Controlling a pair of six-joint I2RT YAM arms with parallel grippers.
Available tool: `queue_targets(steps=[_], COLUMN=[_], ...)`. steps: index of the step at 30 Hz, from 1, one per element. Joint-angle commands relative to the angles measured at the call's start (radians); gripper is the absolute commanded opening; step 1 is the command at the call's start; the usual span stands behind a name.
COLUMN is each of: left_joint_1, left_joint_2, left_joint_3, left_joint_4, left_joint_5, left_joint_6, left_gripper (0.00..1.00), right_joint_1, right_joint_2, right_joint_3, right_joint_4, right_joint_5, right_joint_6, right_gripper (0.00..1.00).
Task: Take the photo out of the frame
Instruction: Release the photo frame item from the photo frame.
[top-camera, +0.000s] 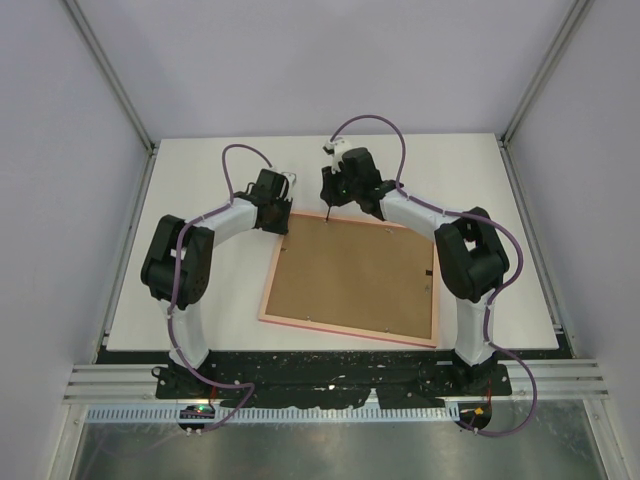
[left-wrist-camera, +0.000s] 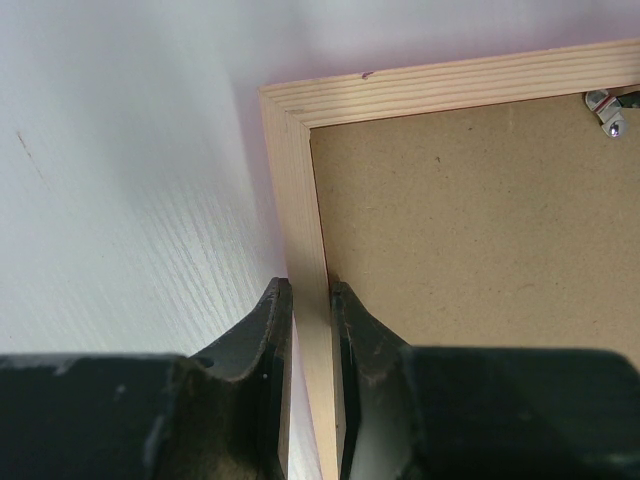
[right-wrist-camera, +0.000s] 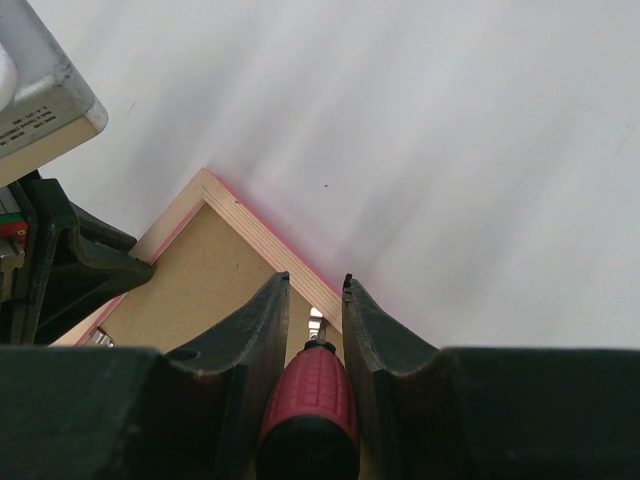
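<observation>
Black-and-white arms (top-camera: 190, 335) carry seemingly purple cables (top-camera: 368, 116).

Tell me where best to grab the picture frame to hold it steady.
Probably its thin rail, from straight above, one finger on each side. The frame lies flat, back up, so only the rim stands proud of the backing board. The left claw straddles the left rail near the far corner.

White table (top-camera: 200, 180) w/ faint wood grain. Boxed in by plain pale-grey back wall (top-camera: 330, 60), left wall (top-camera: 50, 200) & right wall (top-camera: 600, 200). Metal posts (top-camera: 110, 70) in rear corners. Alu rails (top-camera: 300, 385) along near edge, white slotted strip (top-camera: 300, 413) below, then dull metal sheet (top-camera: 330, 450). Soft, even light.
</observation>
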Motion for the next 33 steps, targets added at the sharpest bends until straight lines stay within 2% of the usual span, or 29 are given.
queue_targets(steps=[1, 33], left_joint_1=[-0.012, -0.012], left_joint_2=[0.019, 0.019], left_joint_3=[0.015, 0.015], left_joint_4=[-0.007, -0.007], left_joint_5=[-0.003, -0.001], left_joint_6=[0.032, 0.032], left_gripper=[0.09, 0.09], right_joint_1=[0.023, 0.048], right_joint_2=[-0.007, -0.027], right_joint_3=[0.024, -0.004], right_joint_4=[-0.047, -0.043], right_joint_5=[-0.035, -0.181], right_joint_6=[0.046, -0.044], right_gripper=[0.08, 0.08])
